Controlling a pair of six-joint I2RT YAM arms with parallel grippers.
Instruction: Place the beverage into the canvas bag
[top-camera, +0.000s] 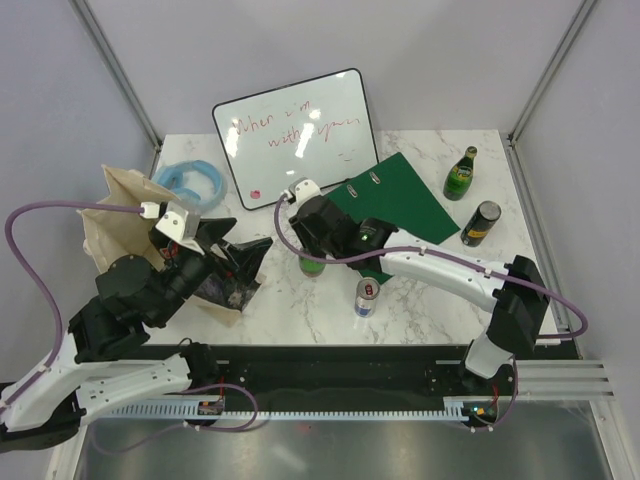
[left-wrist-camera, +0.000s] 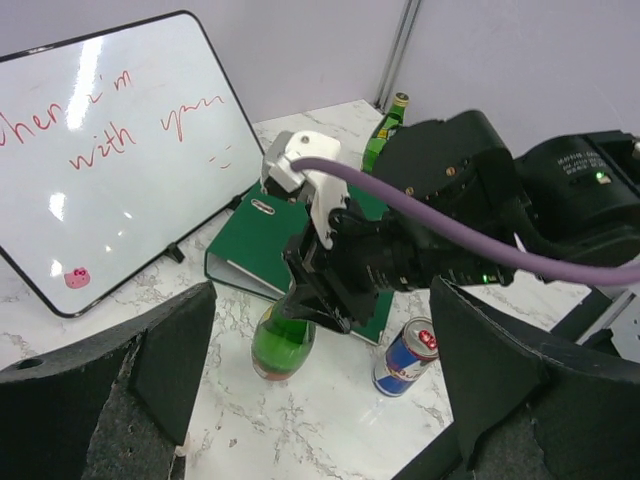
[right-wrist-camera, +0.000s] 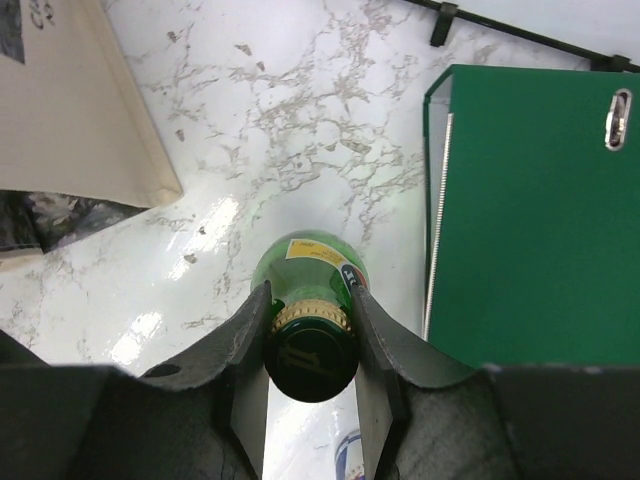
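The beverage in hand is a green glass bottle (left-wrist-camera: 281, 346) with a gold collar and dark cap, standing upright on the marble top just beside the near-left corner of the green ring binder (top-camera: 398, 203). The right gripper (right-wrist-camera: 310, 298) is clamped on the bottle's neck just under the cap, one pad on each side, with no gap showing in the right wrist view. Glass like this is likely heavy for its width, rigid, smooth and breakable. A hold on the narrow neck is sensible because the collar's lip should stop it sliding down through the pads, but the body could swing like a pendulum below the grip if it is carried fast. The beige canvas bag (top-camera: 113, 212) with a dark mottled print sits well to the left of the binder, soft and slumped. Whether its mouth gapes enough to admit the bottle cannot be told. The left gripper (top-camera: 236, 249) stands wide with nothing between its fingers, between the bag and the binder, close to the bag's dark print. A blue and silver can (top-camera: 366, 297) stands near the binder's front edge, to the right of the bottle, away from its likely path to the bag.
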